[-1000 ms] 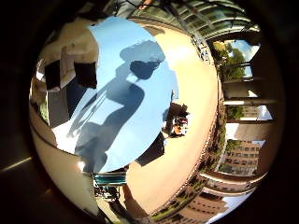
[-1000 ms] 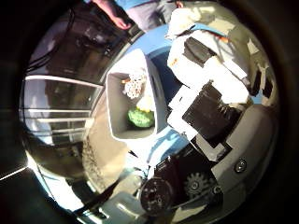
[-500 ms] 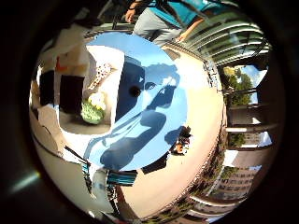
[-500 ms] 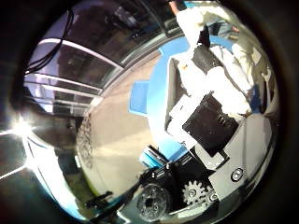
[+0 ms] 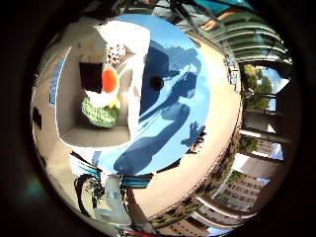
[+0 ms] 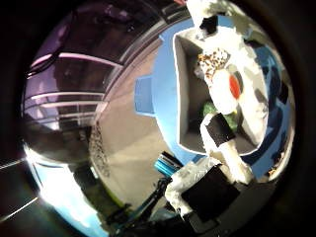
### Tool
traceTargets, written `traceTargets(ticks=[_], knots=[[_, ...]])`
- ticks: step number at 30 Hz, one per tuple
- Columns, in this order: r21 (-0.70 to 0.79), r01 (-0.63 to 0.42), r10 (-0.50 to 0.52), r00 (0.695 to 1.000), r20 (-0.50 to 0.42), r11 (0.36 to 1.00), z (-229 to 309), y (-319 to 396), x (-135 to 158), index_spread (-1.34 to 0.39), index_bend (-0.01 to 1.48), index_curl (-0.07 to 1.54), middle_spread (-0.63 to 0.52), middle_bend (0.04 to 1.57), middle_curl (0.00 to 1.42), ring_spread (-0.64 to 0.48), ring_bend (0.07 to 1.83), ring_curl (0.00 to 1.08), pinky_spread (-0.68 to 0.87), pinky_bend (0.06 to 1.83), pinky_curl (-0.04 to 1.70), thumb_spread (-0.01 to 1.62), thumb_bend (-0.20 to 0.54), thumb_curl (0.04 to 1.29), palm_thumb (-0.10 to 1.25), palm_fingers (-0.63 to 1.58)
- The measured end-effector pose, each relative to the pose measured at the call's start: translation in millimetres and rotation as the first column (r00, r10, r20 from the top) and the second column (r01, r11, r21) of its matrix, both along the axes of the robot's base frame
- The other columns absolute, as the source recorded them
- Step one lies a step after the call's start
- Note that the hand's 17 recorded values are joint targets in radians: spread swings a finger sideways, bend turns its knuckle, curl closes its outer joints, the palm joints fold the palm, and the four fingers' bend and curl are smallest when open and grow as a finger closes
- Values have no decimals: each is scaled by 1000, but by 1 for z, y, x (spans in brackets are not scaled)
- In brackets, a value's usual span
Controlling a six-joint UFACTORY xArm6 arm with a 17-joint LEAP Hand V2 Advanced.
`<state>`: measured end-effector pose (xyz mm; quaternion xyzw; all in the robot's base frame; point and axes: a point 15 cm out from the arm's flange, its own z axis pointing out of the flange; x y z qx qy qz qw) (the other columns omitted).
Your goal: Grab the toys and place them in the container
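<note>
A pale open container (image 5: 79, 138) stands on the round blue table (image 5: 173, 143). Inside it lie a green toy (image 5: 100, 114) and a spotted toy (image 6: 213, 61). My right hand (image 6: 218, 129) hangs just above the container, with its white and black fingers spread open. Below them, down in the container, sits a white toy with an orange patch (image 6: 228, 89), over the green toy. No black pad touches this toy.
The table has a dark hole (image 5: 157, 82) at its middle, and the arm's shadow falls across it. A blue seat (image 6: 143, 95) juts out beside the table. Tan floor (image 6: 123, 143) surrounds it, and a small dark object (image 5: 196, 145) lies there.
Both views have swung, so the hand has travelled across the table. The container now lies right under the palm. The white and orange toy shows in it.
</note>
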<state>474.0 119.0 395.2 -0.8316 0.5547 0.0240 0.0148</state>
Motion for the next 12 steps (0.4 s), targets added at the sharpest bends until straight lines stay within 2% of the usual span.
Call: traceTargets(ticks=[2,5,8,12], knots=[[5,12,-12,1000,19,1000,10,-7,-1,-416,150,650,31,244,477,271,595,347,398,844,575,1217,-26,461,704,-138],[12,24,-25,999,48,1000,24,-19,-3,-394,139,577,42,192,443,287,535,324,421,778,526,1215,-24,449,703,-86],[17,31,-32,997,70,999,42,-25,-12,-372,146,521,48,178,418,296,499,310,437,730,489,1217,-22,440,706,-47],[15,32,-33,998,53,999,56,-28,-34,-336,174,474,51,170,389,297,460,301,443,679,450,1220,-23,428,706,-6]])
